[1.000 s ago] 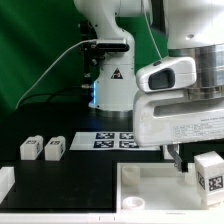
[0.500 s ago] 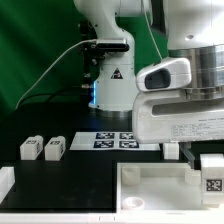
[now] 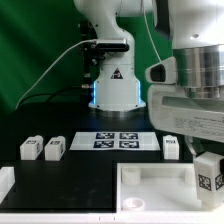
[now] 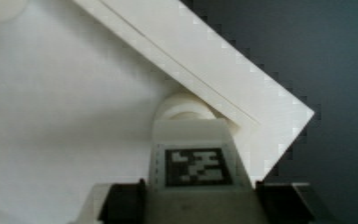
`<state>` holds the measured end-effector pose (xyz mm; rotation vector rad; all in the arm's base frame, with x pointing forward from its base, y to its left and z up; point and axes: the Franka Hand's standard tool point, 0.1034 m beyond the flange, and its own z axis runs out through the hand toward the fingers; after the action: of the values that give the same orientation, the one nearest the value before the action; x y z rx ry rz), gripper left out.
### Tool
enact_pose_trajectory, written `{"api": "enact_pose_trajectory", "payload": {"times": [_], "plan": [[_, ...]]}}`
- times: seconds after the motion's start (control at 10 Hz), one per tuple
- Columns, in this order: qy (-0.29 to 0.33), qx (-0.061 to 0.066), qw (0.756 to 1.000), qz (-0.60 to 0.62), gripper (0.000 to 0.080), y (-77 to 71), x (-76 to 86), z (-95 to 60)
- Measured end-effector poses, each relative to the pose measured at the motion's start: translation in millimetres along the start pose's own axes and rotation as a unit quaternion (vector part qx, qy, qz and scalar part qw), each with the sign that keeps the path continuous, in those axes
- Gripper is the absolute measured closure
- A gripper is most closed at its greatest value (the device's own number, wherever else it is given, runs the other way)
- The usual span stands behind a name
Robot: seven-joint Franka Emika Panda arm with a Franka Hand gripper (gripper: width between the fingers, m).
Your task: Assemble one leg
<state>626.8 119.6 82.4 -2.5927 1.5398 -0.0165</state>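
My gripper (image 3: 208,158) is shut on a leg (image 3: 210,176), a small white block with a black-and-white tag. It holds the leg upright over the near right corner of the large white tray-shaped piece (image 3: 150,185). In the wrist view the leg (image 4: 197,150) sits between the two dark fingers (image 4: 126,203), its rounded end at the tray piece's corner (image 4: 247,95). I cannot tell whether it touches the tray piece. Two more legs (image 3: 29,148) (image 3: 54,148) stand at the exterior view's left, and a third (image 3: 171,146) stands beside the marker board.
The marker board (image 3: 115,141) lies in front of the robot base (image 3: 112,90). A white part (image 3: 5,181) lies at the left edge. The black table (image 3: 60,175) carries all of this.
The hand has shifted toward the exterior view's right and the held leg has sunk slightly. The third leg beside the marker board has come into view.
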Motion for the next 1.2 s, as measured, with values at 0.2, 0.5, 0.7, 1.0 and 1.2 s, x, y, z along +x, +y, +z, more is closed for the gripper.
{"api": "enact_pose_trajectory", "payload": {"times": [0.2, 0.5, 0.7, 1.0, 1.2], "plan": [[-0.002, 0.011, 0.991, 0.130, 0.0507, -0.6, -1.9, 0.7], [-0.005, 0.013, 0.975, 0.223, 0.0506, -4.4, -8.9, 3.3], [-0.006, 0.013, 0.980, 0.197, 0.0302, -4.1, -9.5, 3.9], [-0.003, 0.010, 1.000, 0.009, 0.0160, 1.9, -6.3, 5.9], [-0.001, 0.009, 0.993, -0.117, 0.0152, 2.8, -5.0, 6.6]]}}
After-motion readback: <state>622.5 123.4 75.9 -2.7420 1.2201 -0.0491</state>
